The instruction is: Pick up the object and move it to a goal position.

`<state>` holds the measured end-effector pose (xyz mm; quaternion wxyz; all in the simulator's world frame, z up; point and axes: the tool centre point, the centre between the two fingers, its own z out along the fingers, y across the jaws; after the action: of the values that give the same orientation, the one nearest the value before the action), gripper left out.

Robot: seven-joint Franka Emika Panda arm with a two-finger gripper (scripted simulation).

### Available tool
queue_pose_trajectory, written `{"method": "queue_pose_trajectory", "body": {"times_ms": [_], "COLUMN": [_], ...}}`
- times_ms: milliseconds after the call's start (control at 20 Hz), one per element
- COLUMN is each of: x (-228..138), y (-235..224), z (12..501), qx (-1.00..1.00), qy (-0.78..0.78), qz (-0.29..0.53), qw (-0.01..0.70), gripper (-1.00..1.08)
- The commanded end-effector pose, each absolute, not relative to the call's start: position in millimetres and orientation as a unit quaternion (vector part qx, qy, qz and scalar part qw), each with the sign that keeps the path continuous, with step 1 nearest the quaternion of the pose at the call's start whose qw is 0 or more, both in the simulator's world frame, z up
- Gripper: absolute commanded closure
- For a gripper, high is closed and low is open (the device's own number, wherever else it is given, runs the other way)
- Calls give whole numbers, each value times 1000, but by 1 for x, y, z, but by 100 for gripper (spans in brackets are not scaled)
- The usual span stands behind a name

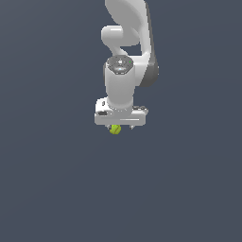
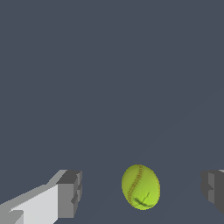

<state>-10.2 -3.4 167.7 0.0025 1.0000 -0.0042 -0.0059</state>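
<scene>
white panda arm seen in the exterior view, reaching down over a plain dark blue-grey counter, its wrist pointing downward and ending in the wide white body of the claw. the ball, yellow-green and much narrower than the claw body, shows just below the lower edge of that body, toward the exterior view's left of the claw's middle; only part of it is visible there, the rest being covered by the claw. in the wrist view the claw is spread wide: one grey finger pad on its white finger stands to one side of the ball and the other grey pad stands to the other side, both clear of the ball with bare counter showing in each gap. the ball lies between the two pads, nearer the second pad than exactly central by a small margin at most, and touches neither. its surface carries a thin reddish stitched seam curving from its upper part downward and a short dark crossed mark near its lower edge. whether the ball rests on the counter cannot be told for certain from either view, though nothing grips it. the counter around the ball is uniform in colour.
</scene>
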Motion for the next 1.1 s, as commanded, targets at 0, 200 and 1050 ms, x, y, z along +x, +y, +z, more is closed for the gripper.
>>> {"method": "queue_pose_trajectory", "body": {"times_ms": [0,200,1050], "x": [-10,-12,-29], "y": [-3,-8,-19], "z": [168,168,155], "qx": [1000,1000,999], "qy": [-4,-12,-45], "qz": [-6,-8,-12], "qw": [3,2,-1], "gripper": [-92,-92,-92]}}
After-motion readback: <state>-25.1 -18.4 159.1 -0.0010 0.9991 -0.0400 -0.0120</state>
